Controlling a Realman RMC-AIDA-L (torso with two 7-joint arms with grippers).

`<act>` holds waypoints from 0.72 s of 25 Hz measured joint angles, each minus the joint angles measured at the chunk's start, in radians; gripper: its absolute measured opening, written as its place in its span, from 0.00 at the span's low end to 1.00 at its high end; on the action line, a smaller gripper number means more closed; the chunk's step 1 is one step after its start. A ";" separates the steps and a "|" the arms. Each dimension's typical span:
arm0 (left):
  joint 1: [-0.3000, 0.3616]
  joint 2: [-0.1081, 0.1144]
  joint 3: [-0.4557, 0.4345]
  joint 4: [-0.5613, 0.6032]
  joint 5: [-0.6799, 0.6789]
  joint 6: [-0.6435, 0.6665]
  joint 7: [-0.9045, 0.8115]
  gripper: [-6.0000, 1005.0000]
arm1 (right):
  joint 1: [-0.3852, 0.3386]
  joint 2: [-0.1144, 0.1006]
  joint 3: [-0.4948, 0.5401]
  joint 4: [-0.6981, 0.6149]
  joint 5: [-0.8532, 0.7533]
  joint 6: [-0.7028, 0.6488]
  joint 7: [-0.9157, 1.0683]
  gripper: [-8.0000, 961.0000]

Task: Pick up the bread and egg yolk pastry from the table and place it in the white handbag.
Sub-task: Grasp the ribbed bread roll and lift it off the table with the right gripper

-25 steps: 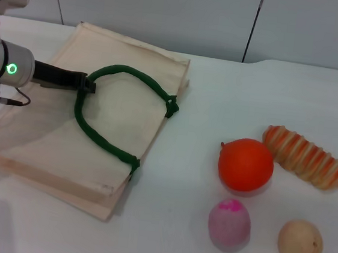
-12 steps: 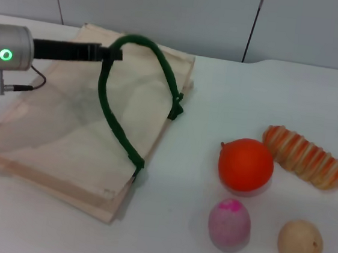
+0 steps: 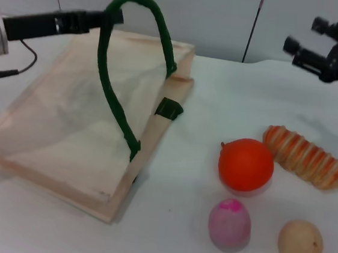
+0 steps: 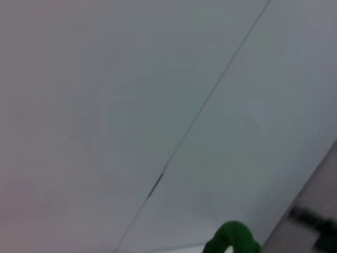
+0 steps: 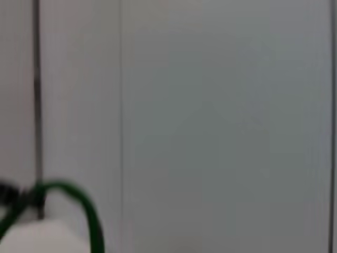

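The white handbag lies on the table at the left, its upper layer pulled up. My left gripper is shut on one dark green handle and holds it high above the bag; the handle also shows in the left wrist view. A second handle end rests at the bag's mouth. The striped bread lies at the right. In front of it sits the egg yolk pastry, a pale tan ball. My right gripper hangs open above and behind the bread, holding nothing.
A round orange fruit sits just left of the bread. A pink-topped mauve egg lies left of the pastry. A grey wall stands behind the table. The right wrist view shows the raised green handle far off.
My left gripper has lifted the green handle up and back, opening the bag's mouth. The right gripper has come into view at the upper right.
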 joint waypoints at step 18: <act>0.005 0.042 0.000 0.007 -0.188 -0.168 0.020 0.12 | -0.017 0.006 0.000 -0.399 -0.748 -0.083 0.543 0.86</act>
